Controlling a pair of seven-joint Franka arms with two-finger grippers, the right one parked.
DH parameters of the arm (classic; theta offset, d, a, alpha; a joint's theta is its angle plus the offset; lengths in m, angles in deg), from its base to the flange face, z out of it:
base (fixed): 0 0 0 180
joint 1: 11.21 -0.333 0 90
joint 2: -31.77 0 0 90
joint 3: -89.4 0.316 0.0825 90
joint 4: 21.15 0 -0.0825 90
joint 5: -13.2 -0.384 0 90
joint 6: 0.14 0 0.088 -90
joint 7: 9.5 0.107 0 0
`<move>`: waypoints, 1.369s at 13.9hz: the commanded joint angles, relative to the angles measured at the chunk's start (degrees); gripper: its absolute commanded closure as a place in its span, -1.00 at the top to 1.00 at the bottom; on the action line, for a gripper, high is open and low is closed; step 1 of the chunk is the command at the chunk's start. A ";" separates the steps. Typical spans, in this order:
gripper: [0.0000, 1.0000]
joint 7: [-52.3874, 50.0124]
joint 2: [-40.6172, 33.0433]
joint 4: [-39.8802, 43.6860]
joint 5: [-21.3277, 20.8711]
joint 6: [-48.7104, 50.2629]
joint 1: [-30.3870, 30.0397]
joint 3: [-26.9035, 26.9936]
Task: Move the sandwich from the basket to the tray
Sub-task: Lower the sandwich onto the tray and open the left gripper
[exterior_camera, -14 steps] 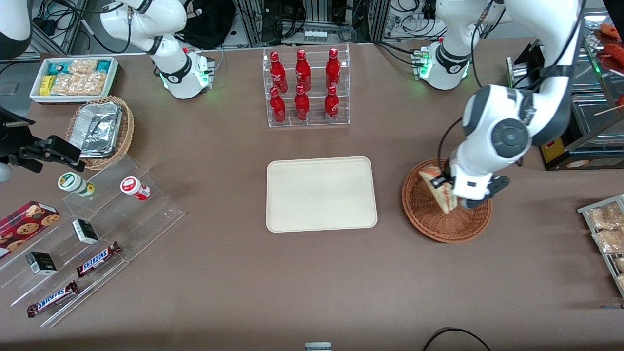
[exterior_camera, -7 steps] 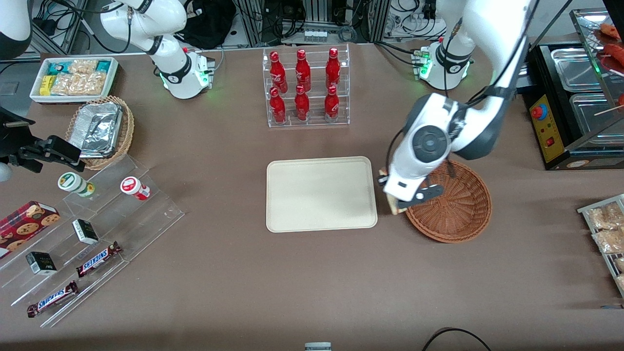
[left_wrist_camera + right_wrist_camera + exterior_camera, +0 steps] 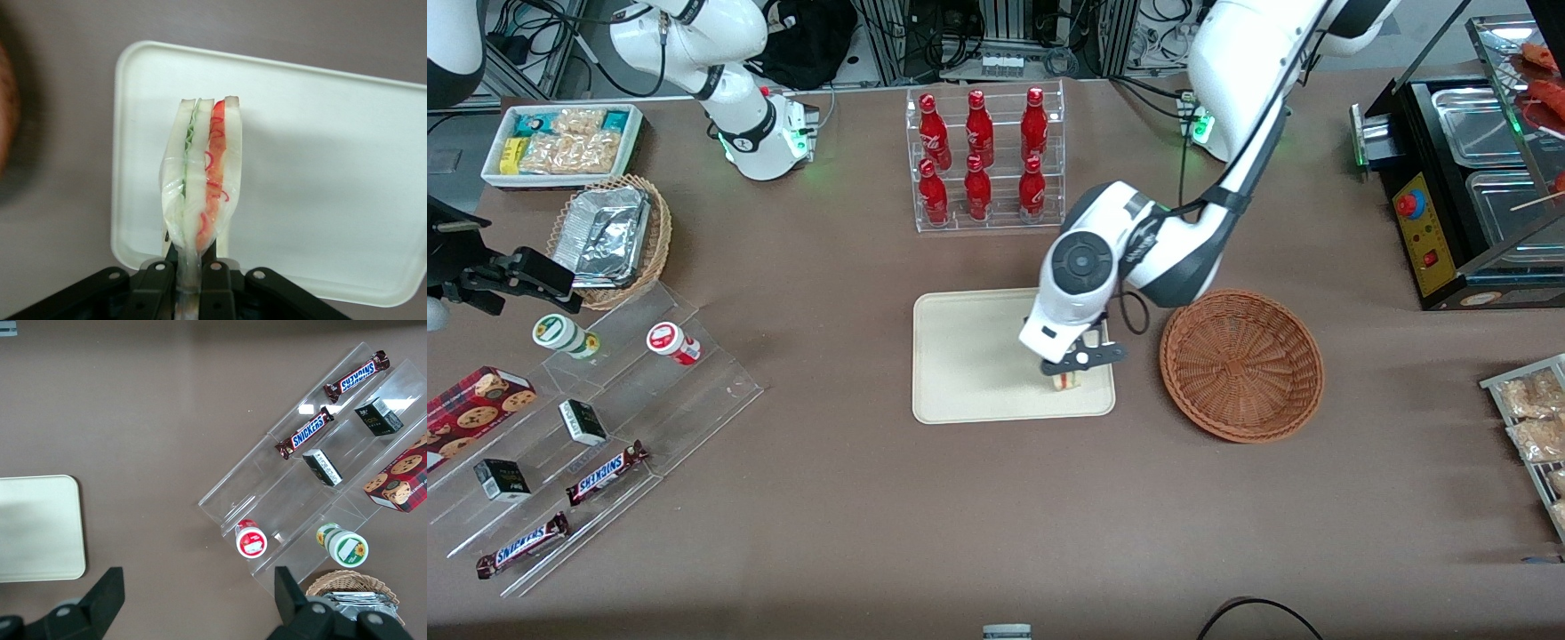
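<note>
The tray lies at the middle of the desk, roughly midway between the desk's long edges, with its long axis parallel to them. The basket sits just beside the tray's short edge, toward the working arm's end of the desk, and holds nothing. The gripper hangs above the tray, over the part nearest the basket and close to the corner nearer the front camera. Its jaws are closed narrow on the sandwich, which sits directly beneath it, so the coming move is judged a descent with further sideways travel, away from the basket.

The front view places the sandwich over the tray's surface, but the wrist covers most of it. The left wrist view shows what the front view hides: the sandwich is pinched at one end between the fingers, its long axis pointing away from the gripper, cut edge with green and red layers facing the camera. Whether it touches the tray cannot be told; it appears clear of it
</note>
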 commanded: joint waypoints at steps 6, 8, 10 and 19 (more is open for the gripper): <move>-0.95 -13.95 6.99 4.66 -7.95 -7.11 6.43 0.83; -0.95 -14.04 7.35 4.48 -7.69 -7.90 7.14 0.75; -0.95 -13.95 7.61 4.40 -7.43 -7.99 7.23 0.66; 1.00 -12.99 2.97 3.69 -4.44 -7.49 6.53 0.92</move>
